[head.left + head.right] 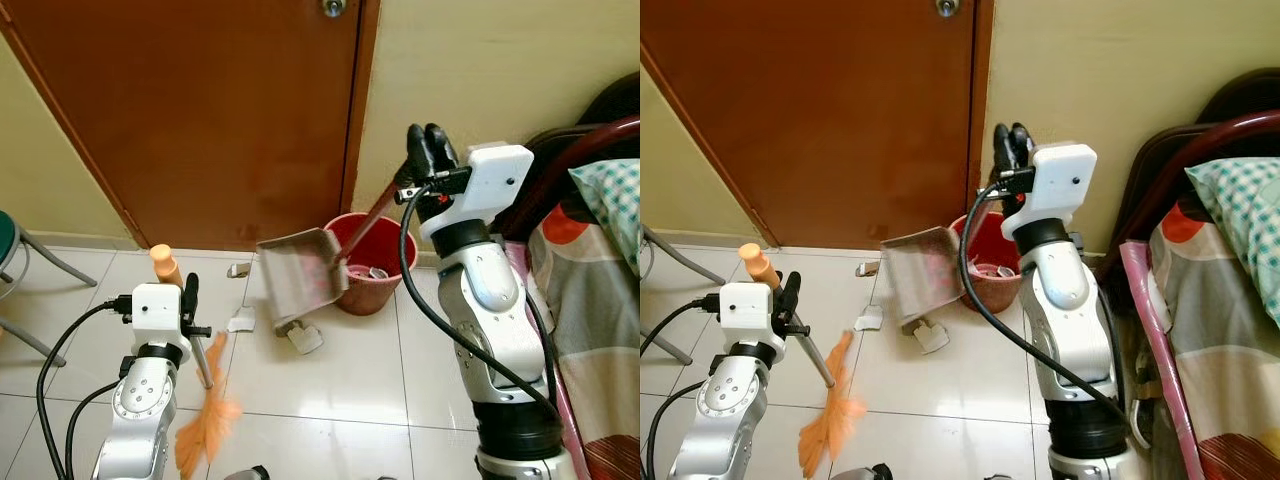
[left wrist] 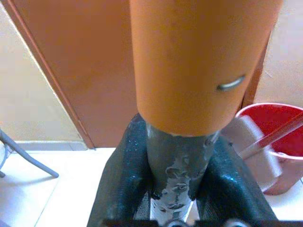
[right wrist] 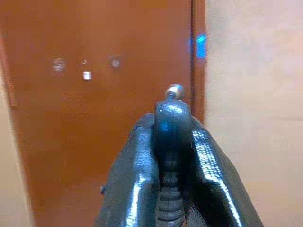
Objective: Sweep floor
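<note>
White tiled floor (image 1: 330,380) before a brown door (image 1: 200,110). My right end effector (image 1: 432,150) is clamped on the dustpan (image 1: 298,276) handle's top end, pan tipped at the red bin (image 1: 372,262). My left end effector (image 1: 188,300) grips the broom (image 1: 205,420) just under its orange cap. Both seem light, stiff, smooth; long handles will likely lever, so firm high holds suit. Paper scraps (image 1: 241,321) lie nearby.

Dustpan (image 1: 300,275) left of bucket (image 1: 375,265), bed (image 1: 590,300) right
</note>
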### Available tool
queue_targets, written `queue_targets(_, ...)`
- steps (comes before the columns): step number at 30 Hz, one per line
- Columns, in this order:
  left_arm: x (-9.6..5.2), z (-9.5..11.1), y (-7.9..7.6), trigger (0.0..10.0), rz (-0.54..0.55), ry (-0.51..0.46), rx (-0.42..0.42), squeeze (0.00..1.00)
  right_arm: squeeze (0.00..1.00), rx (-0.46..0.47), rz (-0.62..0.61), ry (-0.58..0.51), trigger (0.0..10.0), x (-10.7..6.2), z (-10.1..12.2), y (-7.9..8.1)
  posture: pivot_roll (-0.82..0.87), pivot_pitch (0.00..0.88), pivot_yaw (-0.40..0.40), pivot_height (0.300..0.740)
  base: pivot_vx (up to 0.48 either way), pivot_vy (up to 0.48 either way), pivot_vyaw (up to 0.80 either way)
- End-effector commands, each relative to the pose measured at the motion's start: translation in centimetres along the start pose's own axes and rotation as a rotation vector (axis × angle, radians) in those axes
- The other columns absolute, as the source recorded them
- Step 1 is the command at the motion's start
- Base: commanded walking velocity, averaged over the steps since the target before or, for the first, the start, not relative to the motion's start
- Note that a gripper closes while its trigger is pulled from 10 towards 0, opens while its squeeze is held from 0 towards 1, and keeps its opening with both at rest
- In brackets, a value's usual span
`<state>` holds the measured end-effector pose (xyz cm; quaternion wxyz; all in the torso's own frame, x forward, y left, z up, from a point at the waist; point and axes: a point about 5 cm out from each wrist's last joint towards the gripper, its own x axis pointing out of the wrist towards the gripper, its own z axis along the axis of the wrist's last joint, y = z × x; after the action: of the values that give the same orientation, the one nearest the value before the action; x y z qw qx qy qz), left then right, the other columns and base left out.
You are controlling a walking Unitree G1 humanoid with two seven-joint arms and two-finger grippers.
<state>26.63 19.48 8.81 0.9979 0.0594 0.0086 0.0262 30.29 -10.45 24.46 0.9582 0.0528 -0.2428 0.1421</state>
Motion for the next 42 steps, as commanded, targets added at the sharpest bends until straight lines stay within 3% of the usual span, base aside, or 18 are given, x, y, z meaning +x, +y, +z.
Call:
queue_targets(1, -0.2, -0.3, 0.2, 10.0, -0.001, 0.018, -0.001, 0.00, 0.00, 0.049, 0.046, -0.060, 10.0, 0.4, 1.2, 0.8, 0.05, 0.126, 0.027, 0.740, 0.000, 0.000, 0.00)
queue_targets(4, -0.2, -0.3, 0.1, 10.0, -0.002, 0.016, -0.002, 0.00, 0.00, 0.074, 0.052, -0.030, 10.0, 0.2, 0.4, 1.0, 0.05, 0.126, 0.027, 0.740, 0.000, 0.000, 0.00)
queue_targets(5, -0.2, -0.3, -0.1, 10.0, -0.005, 0.014, -0.002, 0.00, 0.00, 0.074, 0.044, 0.011, 10.0, -0.3, -0.8, 1.1, 0.06, 0.126, 0.028, 0.740, 0.000, 0.000, 0.00)
queue_targets(7, -0.2, -0.3, -0.1, 10.0, -0.007, 0.014, -0.002, 0.00, 0.00, 0.042, 0.021, 0.032, 10.0, -0.6, -1.5, 1.0, 0.06, 0.127, 0.028, 0.740, 0.000, 0.000, 0.00)
queue_targets(11, -0.2, -0.3, -0.1, 10.0, -0.009, 0.018, 0.000, 0.00, 0.00, -0.213, -0.039, 0.039, 10.0, -0.9, -2.8, 0.8, 0.06, 0.130, 0.029, 0.740, 0.000, 0.000, 0.00)
queue_targets(15, -0.2, -0.3, -0.2, 10.0, -0.011, 0.018, 0.000, 0.00, 0.00, -0.246, -0.060, 0.048, 10.0, -1.0, -3.1, 0.6, 0.06, 0.130, 0.028, 0.740, 0.000, 0.000, 0.00)
queue_targets(16, -0.1, -0.3, -0.3, 10.0, -0.014, 0.017, 0.000, 0.00, 0.00, -0.323, -0.125, 0.076, 10.0, -1.4, -3.9, -0.2, 0.06, 0.132, 0.028, 0.740, 0.000, 0.000, 0.00)
queue_targets(18, -0.1, -0.3, -0.3, 10.0, -0.014, 0.017, 0.000, 0.00, 0.00, -0.323, -0.125, 0.076, 10.0, -1.4, -3.9, -0.2, 0.06, 0.132, 0.028, 0.740, 0.000, 0.000, 0.00)
queue_targets(25, -0.3, -0.5, -0.1, 10.0, -0.015, 0.027, 0.005, 0.00, 0.00, -0.473, -0.222, 0.156, 10.0, -4.0, -5.5, -3.2, 0.06, 0.135, 0.029, 0.740, 0.000, 0.000, 0.00)
queue_targets(28, -0.3, -0.5, -0.1, 10.0, -0.015, 0.027, 0.006, 0.00, 0.00, -0.480, -0.233, 0.167, 10.0, -4.3, -5.6, -3.5, 0.06, 0.136, 0.029, 0.740, 0.000, 0.000, 0.00)
queue_targets(31, -0.3, -0.6, -0.1, 10.0, -0.019, 0.030, 0.007, 0.00, 0.00, -0.502, -0.273, 0.210, 10.0, -5.7, -6.2, -4.7, 0.06, 0.137, 0.032, 0.740, 0.000, 0.000, 0.00)
queue_targets(37, -0.7, -0.9, -0.2, 10.0, -0.054, 0.053, 0.008, 0.00, 0.00, -0.417, -0.353, 0.394, 10.0, -8.8, -8.4, -6.1, 0.06, 0.141, 0.037, 0.740, 0.000, 0.000, 0.00)
queue_targets(42, -1.0, -1.0, -0.6, 10.0, -0.107, 0.062, 0.002, 0.00, 0.00, -0.362, -0.405, 0.482, 10.0, -10.7, -9.8, -6.6, 0.06, 0.144, 0.038, 0.740, 0.000, 0.000, 0.00)
